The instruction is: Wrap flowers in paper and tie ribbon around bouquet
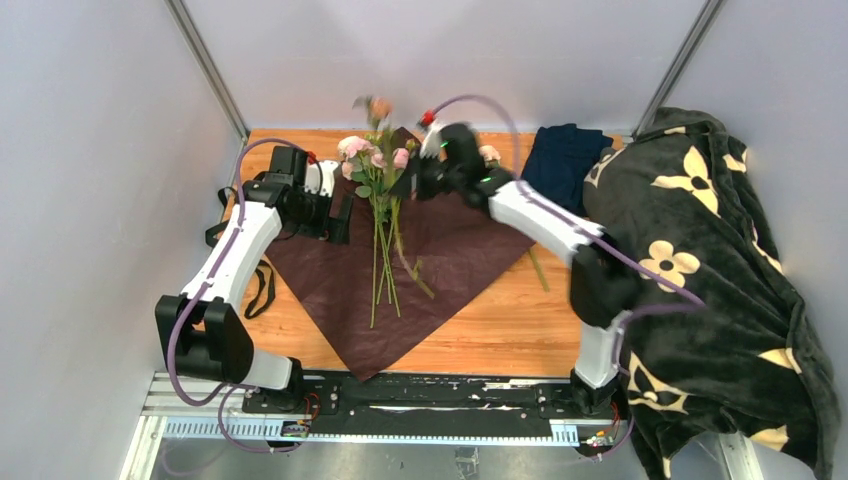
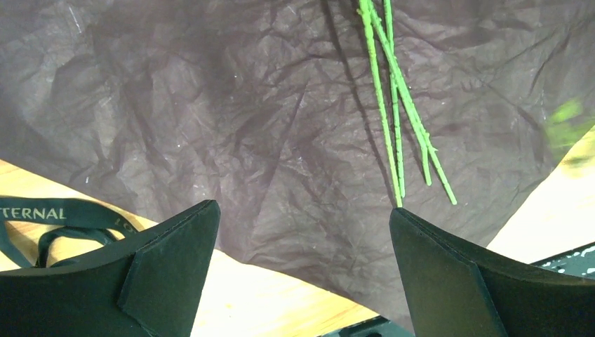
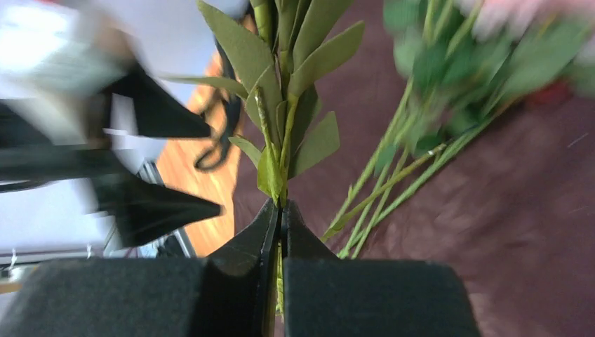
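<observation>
Wood table (image 1: 500, 320), crinkly maroon paper (image 1: 455, 250), pink roses (image 1: 372, 160) w/ green stems

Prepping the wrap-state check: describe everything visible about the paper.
The paper is a thin, crinkled maroon-brown sheet, spread flat as a diamond on the wooden table, one corner reaching the near edge. The flowers lie down its middle, stems toward that corner. The open left tool hovers above its left side, not gripping it.

One paper (image 1: 450, 250), one bunch of flowers (image 1: 375, 165), one ribbon (image 1: 262, 290), one cloth (image 1: 560, 160), one blanket (image 1: 720, 260); two hands: left hand (image 1: 340, 215), right hand (image 1: 407, 180).
</observation>
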### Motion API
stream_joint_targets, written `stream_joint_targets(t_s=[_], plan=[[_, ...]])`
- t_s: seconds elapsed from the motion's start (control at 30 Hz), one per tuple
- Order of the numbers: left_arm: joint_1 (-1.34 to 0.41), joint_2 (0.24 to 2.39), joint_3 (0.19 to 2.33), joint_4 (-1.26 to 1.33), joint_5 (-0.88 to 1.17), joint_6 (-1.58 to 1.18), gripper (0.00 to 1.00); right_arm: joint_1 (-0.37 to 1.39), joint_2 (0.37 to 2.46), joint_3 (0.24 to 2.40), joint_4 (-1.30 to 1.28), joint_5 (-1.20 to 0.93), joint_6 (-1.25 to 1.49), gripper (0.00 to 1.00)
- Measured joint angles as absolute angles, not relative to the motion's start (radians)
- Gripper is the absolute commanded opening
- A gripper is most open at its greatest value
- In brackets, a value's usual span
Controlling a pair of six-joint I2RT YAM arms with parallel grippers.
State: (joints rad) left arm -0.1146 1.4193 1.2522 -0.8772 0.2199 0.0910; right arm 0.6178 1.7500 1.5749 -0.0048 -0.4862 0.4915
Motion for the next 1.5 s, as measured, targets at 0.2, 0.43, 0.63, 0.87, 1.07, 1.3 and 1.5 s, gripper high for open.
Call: stream_joint_targets(t_s=[0.2,0.43,0.63,0.87,1.07,1.3,1.5], plan=[[-0.113,1.397,1.219,-0.868,0.225,0.098,1.00,0.711,2.155,1.660,-0.083,-0.463,0.683,0.00],[-0.113,1.397,1.215,-0.860,0.237,0.102,1.00,0.707,2.290,1.712,-0.052,-0.411,0.831,0.00],[-0.113,1.402,1.215,-0.859,0.243,0.102,1.00,0.706,2.290,1.739,-0.018,-0.375,0.856,0.00],[-0.113,1.430,1.215,-0.857,0.252,0.102,1.00,0.706,2.246,1.757,0.007,-0.343,0.855,0.20],[-0.113,1.449,1.214,-0.854,0.262,0.101,0.99,0.679,2.257,1.845,-0.073,-0.360,0.795,0.81],[-0.113,1.448,1.197,-0.847,0.267,0.102,0.99,0.553,2.156,1.940,-0.397,-0.298,0.412,0.80],[-0.113,1.448,1.197,-0.846,0.267,0.103,0.99,0.340,2.086,1.942,-0.594,-0.170,0.070,0.85]])
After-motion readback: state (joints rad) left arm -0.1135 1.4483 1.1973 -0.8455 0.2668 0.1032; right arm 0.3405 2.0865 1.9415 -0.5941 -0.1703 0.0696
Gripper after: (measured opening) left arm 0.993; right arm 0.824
